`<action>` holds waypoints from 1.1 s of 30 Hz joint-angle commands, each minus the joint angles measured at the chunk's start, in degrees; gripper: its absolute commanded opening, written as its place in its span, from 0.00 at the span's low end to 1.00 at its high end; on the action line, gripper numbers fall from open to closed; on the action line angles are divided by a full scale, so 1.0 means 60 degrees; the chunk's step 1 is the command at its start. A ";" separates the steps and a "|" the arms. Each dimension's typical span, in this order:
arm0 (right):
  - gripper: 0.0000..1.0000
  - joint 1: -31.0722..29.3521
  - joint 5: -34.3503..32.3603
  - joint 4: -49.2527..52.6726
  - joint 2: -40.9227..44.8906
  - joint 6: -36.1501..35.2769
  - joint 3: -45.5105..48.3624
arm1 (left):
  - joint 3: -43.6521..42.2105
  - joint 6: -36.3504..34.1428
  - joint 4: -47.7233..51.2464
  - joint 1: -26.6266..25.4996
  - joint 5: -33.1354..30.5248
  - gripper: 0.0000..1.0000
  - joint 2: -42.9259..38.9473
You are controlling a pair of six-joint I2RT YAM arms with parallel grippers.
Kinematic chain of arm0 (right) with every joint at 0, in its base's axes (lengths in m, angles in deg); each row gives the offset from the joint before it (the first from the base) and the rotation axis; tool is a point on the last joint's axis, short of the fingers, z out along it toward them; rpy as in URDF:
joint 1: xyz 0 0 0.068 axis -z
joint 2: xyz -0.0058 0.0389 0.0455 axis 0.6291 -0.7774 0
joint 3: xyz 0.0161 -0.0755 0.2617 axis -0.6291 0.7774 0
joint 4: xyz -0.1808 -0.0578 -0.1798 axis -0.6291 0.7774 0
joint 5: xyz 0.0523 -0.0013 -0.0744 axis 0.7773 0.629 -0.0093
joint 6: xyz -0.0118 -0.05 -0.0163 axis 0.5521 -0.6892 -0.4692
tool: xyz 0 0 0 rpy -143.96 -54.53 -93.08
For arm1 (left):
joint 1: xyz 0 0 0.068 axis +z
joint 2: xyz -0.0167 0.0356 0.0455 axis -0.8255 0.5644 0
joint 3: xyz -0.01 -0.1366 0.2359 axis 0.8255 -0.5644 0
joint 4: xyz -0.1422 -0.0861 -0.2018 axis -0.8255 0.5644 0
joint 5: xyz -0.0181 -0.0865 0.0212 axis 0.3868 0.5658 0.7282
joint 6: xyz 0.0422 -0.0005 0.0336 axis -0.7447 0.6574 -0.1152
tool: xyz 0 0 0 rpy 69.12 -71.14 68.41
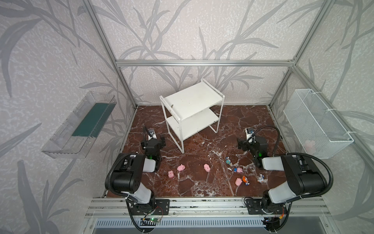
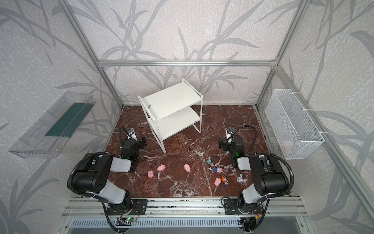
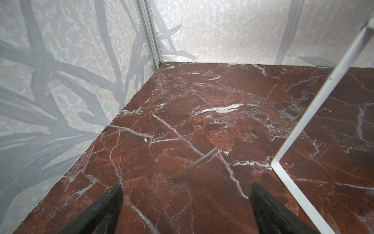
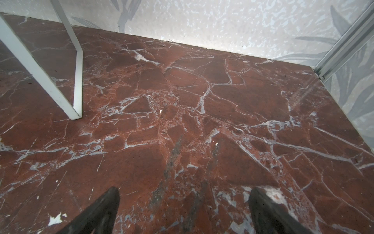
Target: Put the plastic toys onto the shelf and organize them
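Left claw (image 3: 185, 191) and right claw (image 4: 183, 192) gape empty.
Pinch one pink pig (image 1: 206, 167) squarely across its body; lift to shelf (image 1: 192, 99).

A red-brown marble desk (image 1: 202, 186) veined in white sits inside an aluminium frame (image 1: 202, 63), with grey leaf wallpaper (image 1: 182, 30) all round. On the left wall hangs a clear plastic tray (image 1: 64, 141) with a dark green panel (image 1: 91, 119). On the right wall a white wire-mesh basket (image 1: 315, 121) holds a blurry pale pink lump (image 1: 309, 144).
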 commanded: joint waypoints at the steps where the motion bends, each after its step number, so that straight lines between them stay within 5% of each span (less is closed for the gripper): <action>1: 0.99 0.0001 0.0066 -0.0074 0.0081 -0.0043 -0.0233 | 0.0290 -0.0050 0.0539 -0.0008 -0.0216 0.99 -0.0662; 5: 0.99 0.0008 0.0066 -0.0074 0.0081 -0.0051 -0.0233 | 0.1105 0.0048 0.2760 -0.0112 -0.0806 0.99 -0.1555; 14: 0.99 0.0015 0.0058 -0.0074 0.0070 -0.0022 -0.0241 | 0.2762 0.0786 0.6908 -0.1189 -0.4658 0.99 -0.2477; 21: 0.99 0.0015 0.0065 -0.0074 0.0070 -0.0022 -0.0233 | 0.4308 0.3784 1.1930 -0.1851 -0.6541 0.99 -0.3433; 26: 0.99 0.0015 -0.0042 -0.0060 0.0063 0.0044 -0.0248 | 0.5586 0.5542 1.5661 -0.2028 -0.5750 0.99 -0.4310; 33: 0.99 0.0143 0.0298 -0.0013 0.0077 0.0044 -0.0270 | 0.5541 0.4803 1.6978 -0.2036 -0.3159 0.99 -0.6282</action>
